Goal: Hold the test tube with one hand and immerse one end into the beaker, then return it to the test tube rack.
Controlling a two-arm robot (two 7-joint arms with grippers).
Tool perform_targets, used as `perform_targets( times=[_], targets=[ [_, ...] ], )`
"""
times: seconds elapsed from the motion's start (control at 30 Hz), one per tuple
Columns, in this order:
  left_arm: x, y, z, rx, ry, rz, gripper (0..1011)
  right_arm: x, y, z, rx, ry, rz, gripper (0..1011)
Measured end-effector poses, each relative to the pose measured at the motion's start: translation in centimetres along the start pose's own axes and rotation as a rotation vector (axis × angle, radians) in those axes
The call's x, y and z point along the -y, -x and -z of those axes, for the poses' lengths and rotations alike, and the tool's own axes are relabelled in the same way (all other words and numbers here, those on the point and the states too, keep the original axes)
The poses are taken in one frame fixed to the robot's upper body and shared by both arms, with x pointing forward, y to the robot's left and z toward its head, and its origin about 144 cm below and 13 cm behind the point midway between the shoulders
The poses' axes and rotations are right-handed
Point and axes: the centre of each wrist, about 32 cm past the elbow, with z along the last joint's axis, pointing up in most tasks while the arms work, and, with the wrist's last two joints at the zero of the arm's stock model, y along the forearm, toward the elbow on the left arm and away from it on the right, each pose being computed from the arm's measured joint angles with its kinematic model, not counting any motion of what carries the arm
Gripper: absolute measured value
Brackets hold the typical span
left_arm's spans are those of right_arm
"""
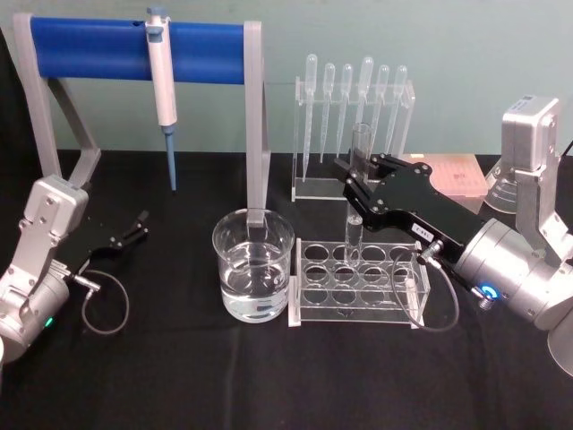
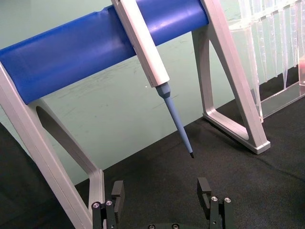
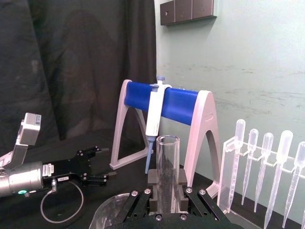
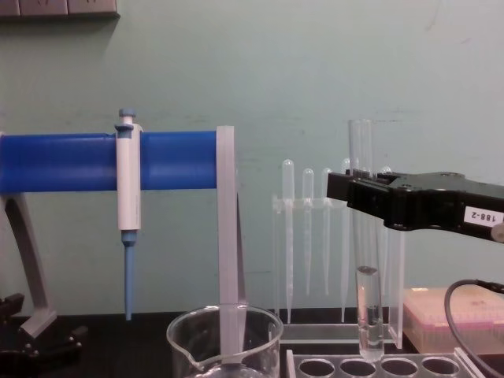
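Right tool (image 1: pixel 356 177): both fingers clamped on the test tube (image 4: pixel 368 311), a little above mid-length, with the plain rim well above the fingers. The tube is upright in the chest view and leans slightly in the head view. Its round bottom hangs at the top plate of the test tube rack (image 1: pixel 356 302), over a back-row hole. Cannot tell whether the tip is just clear of the hole or just inside it. The lower part of the tube may hold some clear liquid; not certain.

Beaker (image 1: pixel 224 269): just beside the rack's left end, partly filled with clear liquid.

Left tool (image 1: pixel 139 226): held still above the worktop (image 1: pixel 269 385) at far left, fingers apart, holding nothing.

Judgement: the step in hand is vertical travel at the rack, and the tube hangs too low to move sideways yet.
- Keep the tube axis plumb and move straight up or down only. Any sideways pull while the tip is near the plate risks levering the glass against the hole edge.
- Raise the tip above the beaker rim before crossing left, then lower it in the middle of the beaker, away from the wall.
- Hold the clamp force steady, since smooth wet glass could slip through the pads.
- Watch the cable (image 1: pixel 443 318) looping near the rack's right end. A snag there could drag the light rack
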Motion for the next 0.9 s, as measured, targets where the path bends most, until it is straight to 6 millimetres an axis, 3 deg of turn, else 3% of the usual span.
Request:
perform_targets(
  times=[0.9],
  targets=[
    [0.0,0.0,0.0,0.0,0.0,0.0,1000,-0.04,-0.03,0.01,-0.003,0.0,-0.002,225]
  ],
)
